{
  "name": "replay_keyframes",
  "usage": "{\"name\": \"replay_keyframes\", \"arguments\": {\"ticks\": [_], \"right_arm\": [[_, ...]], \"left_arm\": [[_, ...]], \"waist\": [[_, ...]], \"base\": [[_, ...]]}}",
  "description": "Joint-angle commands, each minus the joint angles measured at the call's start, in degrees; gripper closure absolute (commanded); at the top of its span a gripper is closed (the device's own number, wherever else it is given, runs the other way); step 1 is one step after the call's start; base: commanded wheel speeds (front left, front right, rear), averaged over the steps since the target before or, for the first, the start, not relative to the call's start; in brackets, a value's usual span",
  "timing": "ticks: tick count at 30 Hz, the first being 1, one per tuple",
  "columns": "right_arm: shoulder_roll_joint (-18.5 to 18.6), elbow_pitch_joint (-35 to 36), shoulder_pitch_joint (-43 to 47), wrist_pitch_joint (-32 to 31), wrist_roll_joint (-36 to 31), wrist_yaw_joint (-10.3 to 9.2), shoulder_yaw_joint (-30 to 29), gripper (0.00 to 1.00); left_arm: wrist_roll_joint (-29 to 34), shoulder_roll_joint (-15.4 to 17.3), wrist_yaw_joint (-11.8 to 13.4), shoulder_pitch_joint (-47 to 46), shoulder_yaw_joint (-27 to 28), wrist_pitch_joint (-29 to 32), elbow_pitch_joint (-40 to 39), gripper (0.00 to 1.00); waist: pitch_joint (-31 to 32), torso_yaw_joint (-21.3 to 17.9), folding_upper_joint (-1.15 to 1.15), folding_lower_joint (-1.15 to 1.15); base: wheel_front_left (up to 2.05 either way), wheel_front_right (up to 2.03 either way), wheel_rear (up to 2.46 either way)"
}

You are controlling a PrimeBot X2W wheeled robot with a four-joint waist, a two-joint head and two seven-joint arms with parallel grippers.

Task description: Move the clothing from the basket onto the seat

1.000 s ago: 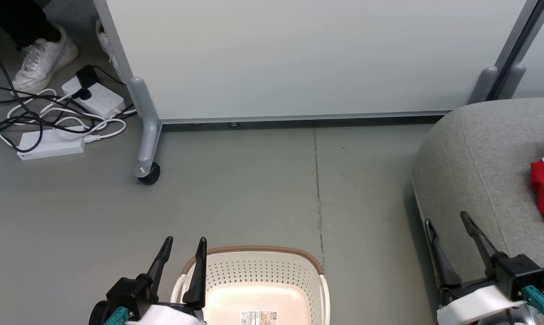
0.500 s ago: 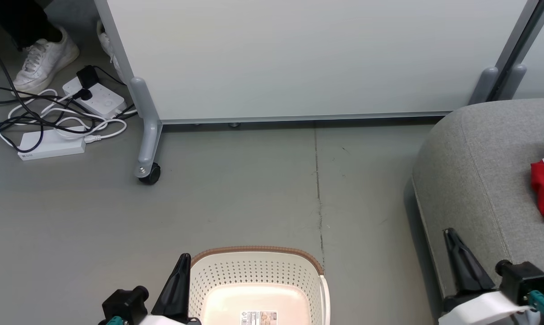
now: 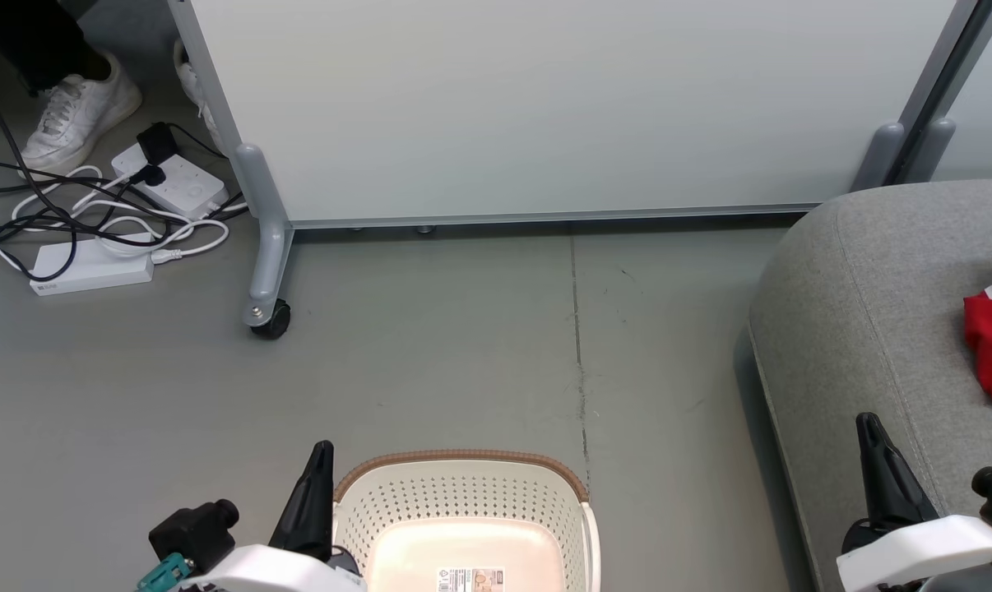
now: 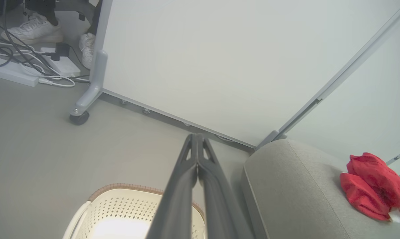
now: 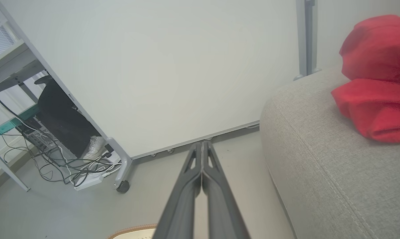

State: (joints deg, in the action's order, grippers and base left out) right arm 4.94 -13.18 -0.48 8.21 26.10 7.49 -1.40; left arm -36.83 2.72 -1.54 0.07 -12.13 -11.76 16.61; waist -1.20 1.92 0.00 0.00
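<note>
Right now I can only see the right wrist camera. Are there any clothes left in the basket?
Observer: In the head view, the part of the basket I can see holds no clothes.
Operator: Where's my other arm?
Observer: The left gripper shows just left of the basket's rim, jaws shut.
Operator: Is the pile all red?
Observer: The left wrist view shows a white bit at the edge of the clothing on the seat.

Left claw point(image 3: 322, 450) and right claw point(image 3: 865, 423) both pressed closed, pointing forward.
</note>
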Motion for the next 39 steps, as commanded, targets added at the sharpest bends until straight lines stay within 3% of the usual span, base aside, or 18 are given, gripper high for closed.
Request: {"name": "replay_keyframes", "arguments": {"ticks": [1, 39], "right_arm": [[0.2, 1.3, -0.9, -0.7, 2.5, 0.0, -0.9, 1.0], [-0.7, 2.6, -1.0, -10.8, 33.3, 0.01, -9.5, 1.0]], "left_arm": [[-2.2, 0.1, -0.6, -2.2, 0.4, 0.3, -0.8, 1.0], [-29.0, 0.3, -2.8, -7.3, 2.0, 5.2, 0.2, 1.0]], "waist": [[0.0, 0.0, 0.0, 0.0], [0.5, -0.7, 0.0, 0.0]], "base": [[0.0, 0.0, 0.0], [0.0, 0.0, 0.0]]}}
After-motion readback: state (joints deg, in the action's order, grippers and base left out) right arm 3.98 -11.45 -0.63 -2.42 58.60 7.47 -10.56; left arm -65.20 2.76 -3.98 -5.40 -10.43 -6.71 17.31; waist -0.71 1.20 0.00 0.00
